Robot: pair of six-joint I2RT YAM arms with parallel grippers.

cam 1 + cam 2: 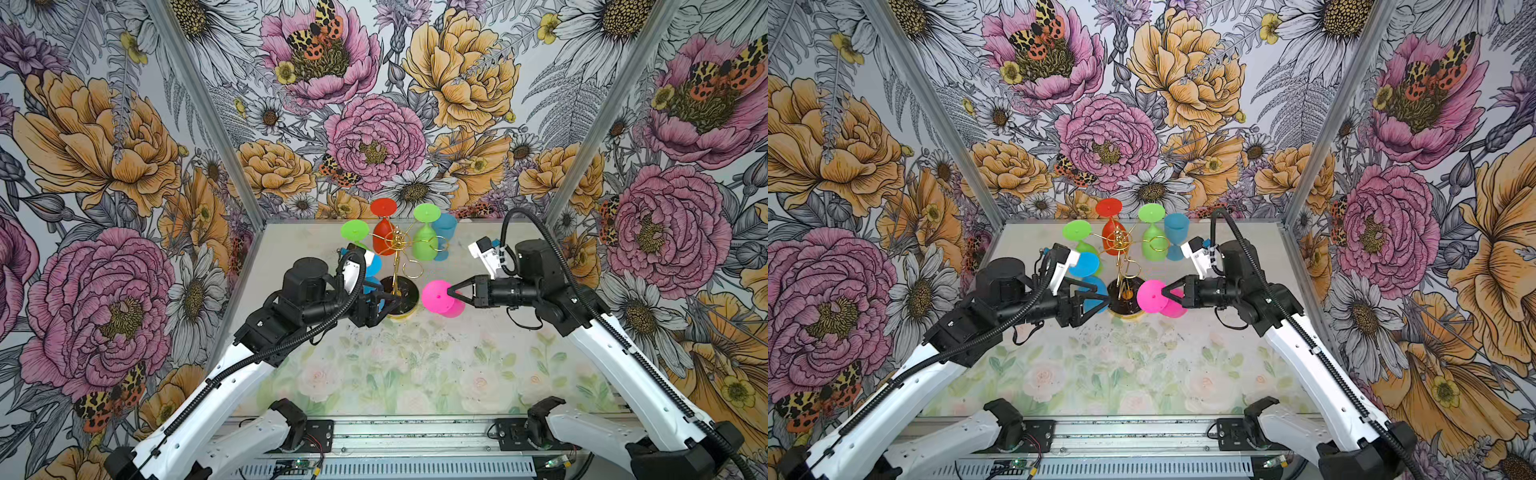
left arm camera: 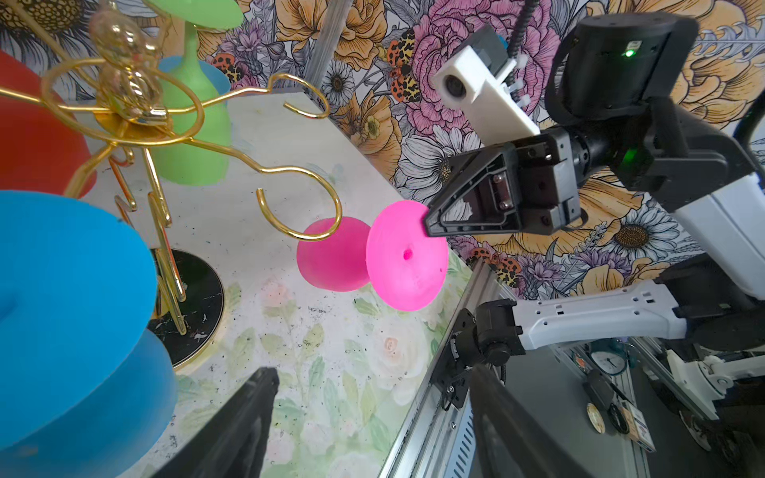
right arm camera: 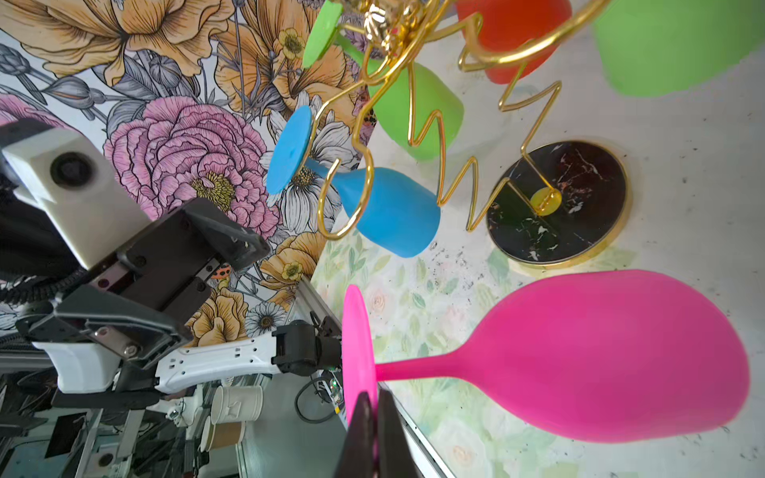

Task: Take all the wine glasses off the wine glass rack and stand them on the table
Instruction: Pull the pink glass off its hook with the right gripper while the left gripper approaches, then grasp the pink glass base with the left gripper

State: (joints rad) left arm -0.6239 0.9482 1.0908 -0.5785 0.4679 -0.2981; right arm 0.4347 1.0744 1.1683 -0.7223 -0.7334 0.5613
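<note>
- The right gripper (image 1: 451, 292) is pinched tight on the rim of the pink wine glass's (image 3: 600, 356) foot.
- That glass lies on its side in the air above the table (image 1: 415, 365), clear of the wine glass rack (image 3: 588, 215) and just beside its black marbled base.
- The left gripper (image 2: 372, 380) stands wide and empty, high above the table, next to a blue glass (image 3: 393, 215) hanging from a gold loop.
- Red (image 1: 383, 237) and green (image 1: 424, 245) glasses hang upside down from other loops.

hanging blue wine glass (image 1: 374, 264): partly hidden behind left arm (image 1: 307, 291) in both top views
wine glass rack (image 1: 409, 298) base: left part hidden likewise
</note>
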